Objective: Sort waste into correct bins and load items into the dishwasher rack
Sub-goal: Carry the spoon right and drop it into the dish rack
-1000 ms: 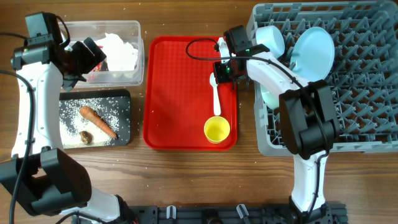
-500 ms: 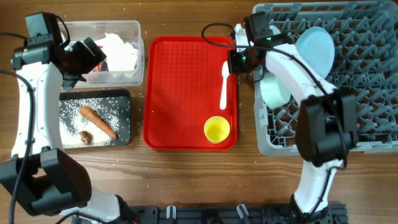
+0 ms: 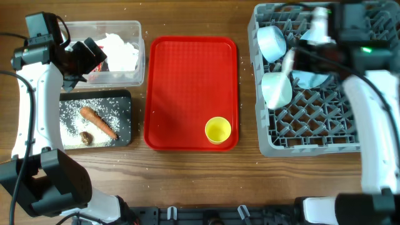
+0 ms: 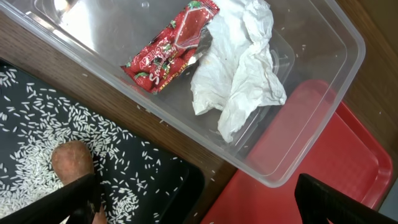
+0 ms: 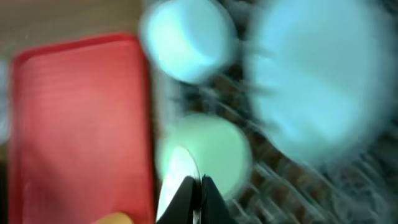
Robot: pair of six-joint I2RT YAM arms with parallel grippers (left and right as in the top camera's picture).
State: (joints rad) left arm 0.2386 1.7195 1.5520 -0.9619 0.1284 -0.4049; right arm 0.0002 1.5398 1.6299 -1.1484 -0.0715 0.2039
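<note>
- While motion blur hides detail, right gripper (image 5: 194,182) looks pinched shut on white plastic spoon (image 3: 288,62), upper right, over dishwasher rack (image 3: 312,134).
- Spoon prob. light, stiff, slick; best held mid-handle.
- Left gripper (image 4: 196,186) wide open, empty, by clear tub (image 4: 93,37), upper left.

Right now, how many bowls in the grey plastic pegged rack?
2: pale blue round bowl top-left in the rack, mint-green round bowl just below. The right arm may hide more.
</note>
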